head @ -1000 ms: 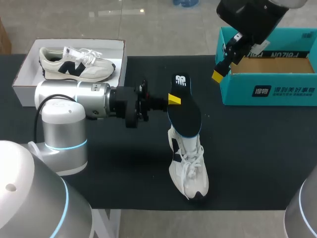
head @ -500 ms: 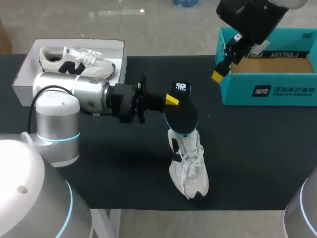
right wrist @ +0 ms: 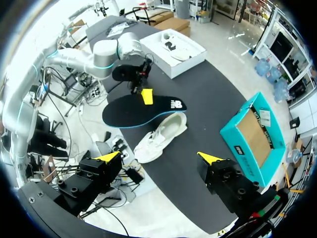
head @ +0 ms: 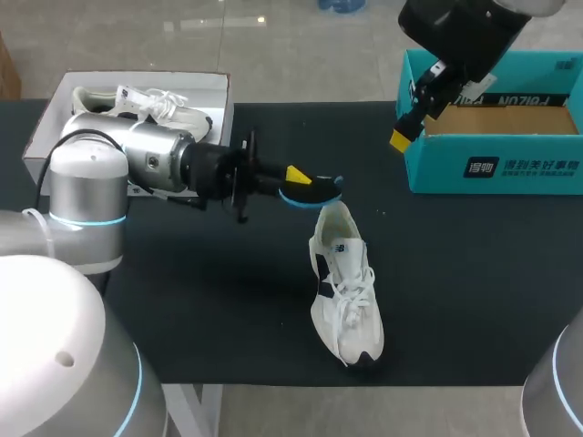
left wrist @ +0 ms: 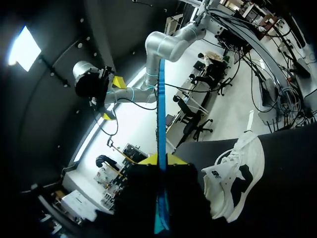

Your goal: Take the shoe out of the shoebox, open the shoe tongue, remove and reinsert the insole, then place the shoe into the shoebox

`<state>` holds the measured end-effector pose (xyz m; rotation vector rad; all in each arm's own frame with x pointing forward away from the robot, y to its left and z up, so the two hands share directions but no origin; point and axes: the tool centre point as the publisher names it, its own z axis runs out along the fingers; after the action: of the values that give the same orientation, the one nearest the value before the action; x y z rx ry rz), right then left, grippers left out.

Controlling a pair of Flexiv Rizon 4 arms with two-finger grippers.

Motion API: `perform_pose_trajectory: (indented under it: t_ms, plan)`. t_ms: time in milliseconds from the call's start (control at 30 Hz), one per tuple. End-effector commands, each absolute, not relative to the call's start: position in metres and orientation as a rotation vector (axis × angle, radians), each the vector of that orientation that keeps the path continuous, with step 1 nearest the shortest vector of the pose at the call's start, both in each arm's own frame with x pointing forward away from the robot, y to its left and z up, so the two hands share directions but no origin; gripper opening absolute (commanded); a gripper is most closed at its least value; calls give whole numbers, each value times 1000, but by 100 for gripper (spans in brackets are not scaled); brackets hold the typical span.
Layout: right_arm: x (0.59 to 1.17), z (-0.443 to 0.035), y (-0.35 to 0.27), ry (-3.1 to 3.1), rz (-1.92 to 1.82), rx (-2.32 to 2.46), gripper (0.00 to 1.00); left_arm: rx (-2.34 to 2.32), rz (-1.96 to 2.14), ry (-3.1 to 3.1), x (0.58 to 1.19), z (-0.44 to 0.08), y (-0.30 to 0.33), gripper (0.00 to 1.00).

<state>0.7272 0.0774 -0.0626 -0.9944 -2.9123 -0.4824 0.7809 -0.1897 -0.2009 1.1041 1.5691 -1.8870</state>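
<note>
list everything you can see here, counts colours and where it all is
loose sneaker: 1, white with dark panels, lying on the table toward its front edge
boxed sneaker: 1, cream with dark logo, inside the white shoebox
insole: 1, black with a blue edge, held in the air near the loose sneaker's heel end
white shoebox: 1, white, open, back left of the table
teal shoebox: 1, teal outside and brown inside, open, back right
table: 1, black
left gripper: 1, yellow tips, mid table, shut on the insole
right gripper: 1, yellow tips, open, above the teal shoebox's left end
</note>
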Motion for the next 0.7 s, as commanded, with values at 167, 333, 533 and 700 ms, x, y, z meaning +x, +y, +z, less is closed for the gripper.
perform_pose_trajectory:
  t_ms: [167, 333, 533, 700]
  plan:
    - [729, -63, 79, -2910, -476, -996, 100, 970, -1955, 1632, 783, -200, -187, 0]
    - [729, -63, 79, -2910, -476, -996, 100, 966, -1977, 1557, 783, -195, -184, 0]
    - [729, -63, 79, -2910, -476, -996, 100, 966, -1977, 1557, 783, -195, -184, 0]
    - [729, -63, 79, -2910, -476, -996, 100, 966, -1977, 1557, 783, -195, -184, 0]
